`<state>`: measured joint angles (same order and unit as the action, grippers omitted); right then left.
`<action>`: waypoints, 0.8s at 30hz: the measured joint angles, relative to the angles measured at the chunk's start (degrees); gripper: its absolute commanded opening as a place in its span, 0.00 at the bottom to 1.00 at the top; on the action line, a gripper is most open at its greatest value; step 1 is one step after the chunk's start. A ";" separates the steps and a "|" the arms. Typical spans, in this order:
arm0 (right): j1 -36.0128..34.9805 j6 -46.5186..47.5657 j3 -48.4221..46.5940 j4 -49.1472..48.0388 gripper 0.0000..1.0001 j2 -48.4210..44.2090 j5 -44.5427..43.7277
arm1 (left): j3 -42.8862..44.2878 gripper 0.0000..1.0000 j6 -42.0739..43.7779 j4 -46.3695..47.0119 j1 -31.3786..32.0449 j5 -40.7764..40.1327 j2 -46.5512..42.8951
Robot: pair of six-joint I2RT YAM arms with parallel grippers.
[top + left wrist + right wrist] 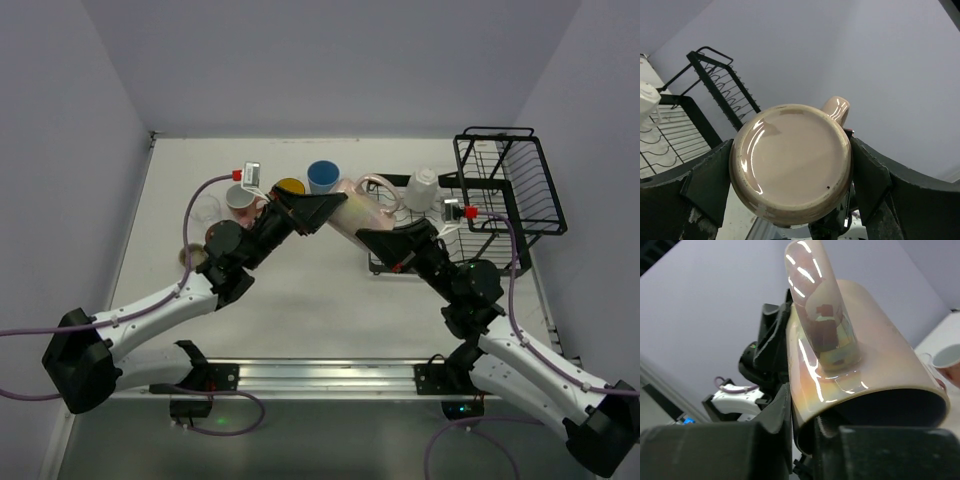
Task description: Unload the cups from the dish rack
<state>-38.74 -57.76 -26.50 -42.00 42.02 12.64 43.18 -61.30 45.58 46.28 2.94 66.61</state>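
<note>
**A:** Where does the dish rack (545, 190) stand?

**B:** At the right of the worktop (300, 320), toward the far side. It is black wire, with a white cup (422, 188) at its left end.

**A:** And the beige mug (352, 212)?

**B:** It is off the worktop, just left of the rack, tipped on its side between the two claws.

**A:** Which one has it?

**B:** Both. The left claw (335, 208) grasps the body with a finger on either side, and the base faces that wrist. The right claw (368, 236) is clenched on the wall at the rim.

**A:** The handle (837, 109)?

**B:** It sticks out clear of the left fingers.

**A:** Anything smaller?

**B:** A blue cup (322, 176) and a yellow cup (290, 187) stand on the worktop beyond the left claw.
</note>
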 measured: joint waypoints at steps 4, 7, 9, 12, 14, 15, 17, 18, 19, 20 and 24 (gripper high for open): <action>-0.76 0.28 0.00 -3.43 0.00 -0.04 2.71 | -0.37 1.00 -0.57 -3.80 1.07 -0.98 -4.22; -1.03 0.26 -0.28 -1.60 0.00 -0.87 3.15 | -0.66 1.00 6.45 -12.74 1.42 -3.69 -9.97; -0.59 0.76 -0.28 2.73 0.00 -1.29 2.91 | -0.66 1.00 11.04 -17.20 1.36 -7.80 -14.99; -0.20 1.97 -0.28 10.23 0.00 -0.09 2.89 | -0.63 1.00 17.00 -23.08 1.25 -14.36 -23.54; -0.26 2.91 -0.57 14.67 0.00 0.92 3.08 | -0.63 1.00 20.76 -26.64 1.09 -18.49 -28.39; -0.37 3.45 -0.94 16.83 0.00 1.70 3.26 | -0.63 1.00 22.10 -28.13 1.07 -20.13 -30.12; -0.76 4.87 -3.10 22.27 0.00 4.13 3.39 | -0.61 1.00 25.42 -31.56 1.03 -23.37 -33.66; -1.03 5.77 -4.87 25.00 0.00 6.10 3.43 | -0.59 1.00 26.93 -33.57 1.03 -24.59 -34.97; -1.29 6.86 -7.39 27.96 0.00 8.57 3.50 | -0.59 1.00 28.37 -35.69 1.03 -25.73 -36.11; -1.77 8.13 -10.43 30.84 0.00 11.54 3.43 | -0.57 1.00 29.77 -37.90 1.03 -26.64 -37.11; -4.79 14.95 -24.79 41.97 0.00 25.70 1.60 | -0.61 1.00 34.10 -48.11 1.03 -29.40 -40.04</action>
<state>-43.53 -42.81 -51.29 -0.03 67.72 14.24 42.57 -27.20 -2.52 47.31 -26.46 26.57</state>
